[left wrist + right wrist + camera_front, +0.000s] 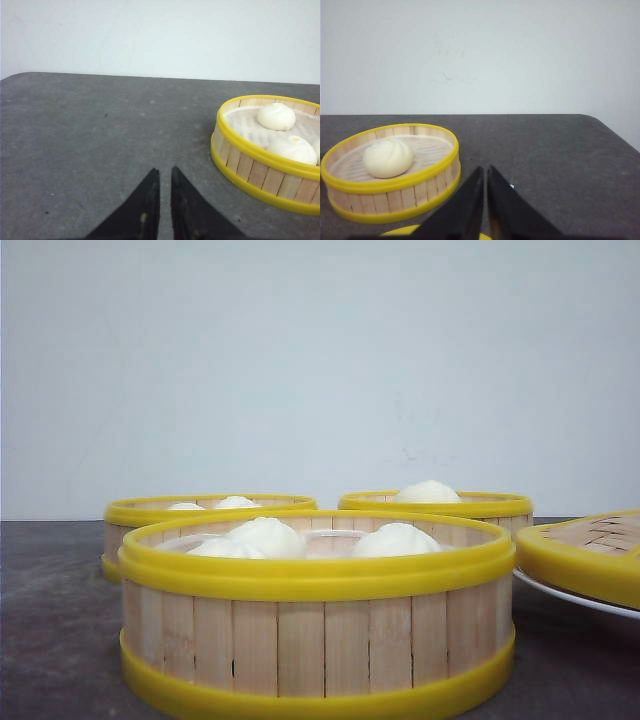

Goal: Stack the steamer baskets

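Three steamer baskets stand unstacked on the dark counter [50, 640], each with pale slat walls between thick yellow rims. Nearest the front camera sits the front basket [316, 645], holding at least three white buns [395, 540] on a pale liner. Just beside it on the right, the woven-top lid [590, 550] rests on a white plate [575, 595]. Farther back are the rear left basket [150, 515], which shows two bun tops above its rim, and the rear right basket [470, 505], which shows one. The left wrist view finds the left gripper [162, 172] low over bare counter, its two black fingers nearly together with only a thin slit between them and nothing held; a basket with buns lies to one side of it, apart from the fingers. The right gripper [485, 170] looks the same, almost closed and empty, with the single-bun basket [390, 172] near but not touched. As a judgement, these baskets should be light and fairly stiff, but the slat walls are thin and could flex or crack under a hard squeeze, and the plastic rims may be slick. The safest hold is probably on the top rim, one finger inside and one outside, clear of the soft buns, keeping the basket level so that nothing rolls.
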### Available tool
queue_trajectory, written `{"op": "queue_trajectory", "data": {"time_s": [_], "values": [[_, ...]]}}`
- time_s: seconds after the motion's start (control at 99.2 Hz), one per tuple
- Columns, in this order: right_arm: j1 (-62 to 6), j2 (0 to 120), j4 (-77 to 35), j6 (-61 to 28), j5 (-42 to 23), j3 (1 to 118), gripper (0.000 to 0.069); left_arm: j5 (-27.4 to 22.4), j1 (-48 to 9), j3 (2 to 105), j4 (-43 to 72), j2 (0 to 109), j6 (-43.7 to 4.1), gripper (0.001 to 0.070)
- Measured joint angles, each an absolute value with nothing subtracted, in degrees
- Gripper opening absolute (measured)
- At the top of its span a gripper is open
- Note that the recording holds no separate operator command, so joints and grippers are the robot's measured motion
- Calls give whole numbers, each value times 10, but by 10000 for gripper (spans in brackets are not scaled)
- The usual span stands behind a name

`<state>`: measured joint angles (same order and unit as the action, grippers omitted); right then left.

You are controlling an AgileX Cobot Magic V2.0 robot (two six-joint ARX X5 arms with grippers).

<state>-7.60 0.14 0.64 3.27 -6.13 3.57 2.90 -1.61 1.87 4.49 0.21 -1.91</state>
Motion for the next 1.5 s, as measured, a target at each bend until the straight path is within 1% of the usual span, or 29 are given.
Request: {"op": "queue_trajectory", "data": {"time_s": [1.24,1.311,1.502], "values": [[-76,1,7,34,-60,36,10,30,-16,19,36,2,-20,14],[-76,1,17,36,-56,36,10,27,-16,19,24,2,-34,14],[-76,1,71,83,-48,36,10,26,-16,20,6,2,-118,14]]}}
